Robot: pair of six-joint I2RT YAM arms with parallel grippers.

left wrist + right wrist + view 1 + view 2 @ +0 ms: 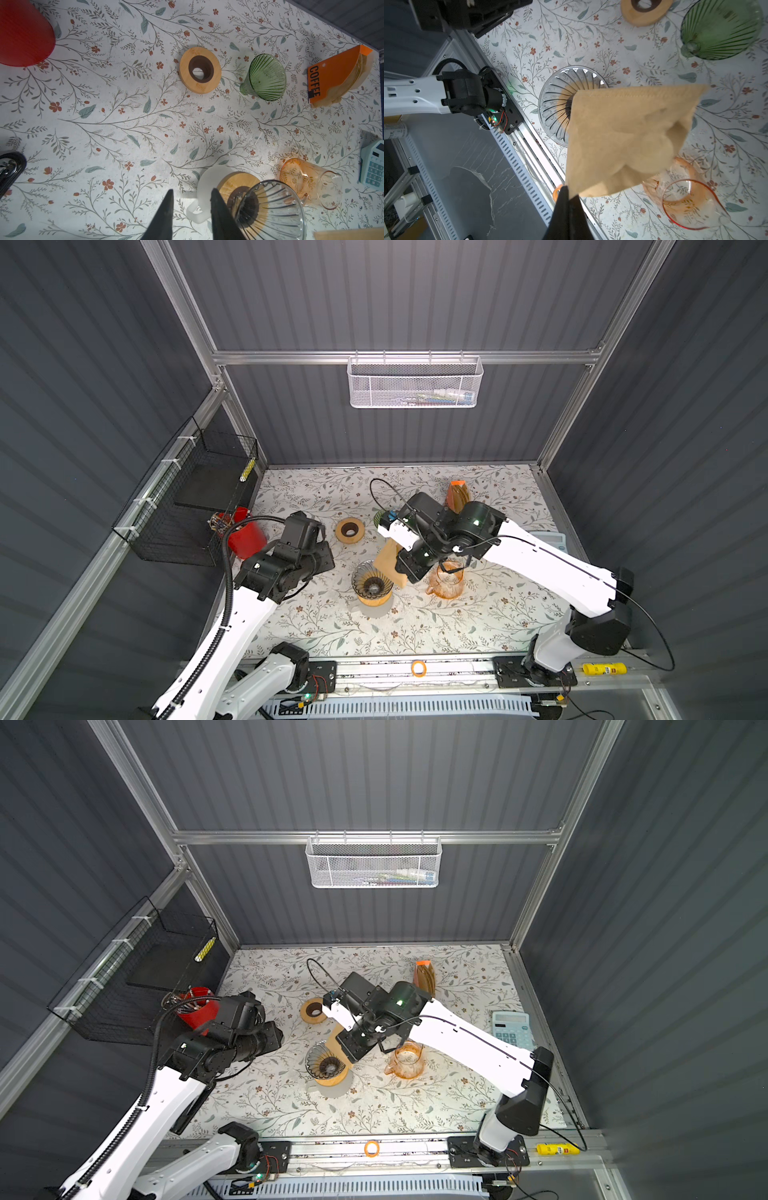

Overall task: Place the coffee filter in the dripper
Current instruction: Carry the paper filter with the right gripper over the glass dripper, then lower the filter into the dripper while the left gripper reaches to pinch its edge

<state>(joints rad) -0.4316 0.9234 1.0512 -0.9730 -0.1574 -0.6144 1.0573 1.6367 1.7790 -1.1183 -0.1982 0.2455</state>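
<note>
Paper, judged light, limp and easily creased; best taken by a rim corner. Pinched coffee filter (pixel 623 135) at one corner in right gripper (pixel 569 192), jaws pressed together on it, hanging just above clear dripper (pixel 554 99), not yet inside. Nearby, left gripper (pixel 191 190), jaws partly spread, empty.

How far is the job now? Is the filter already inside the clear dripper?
Done: the filter is picked up, pinched at one edge by the right fingers. In hand: it hangs in the air beside the clear dripper, which is empty. Left: lower it into the dripper and release. The left fingers are open and hold nothing.
</note>
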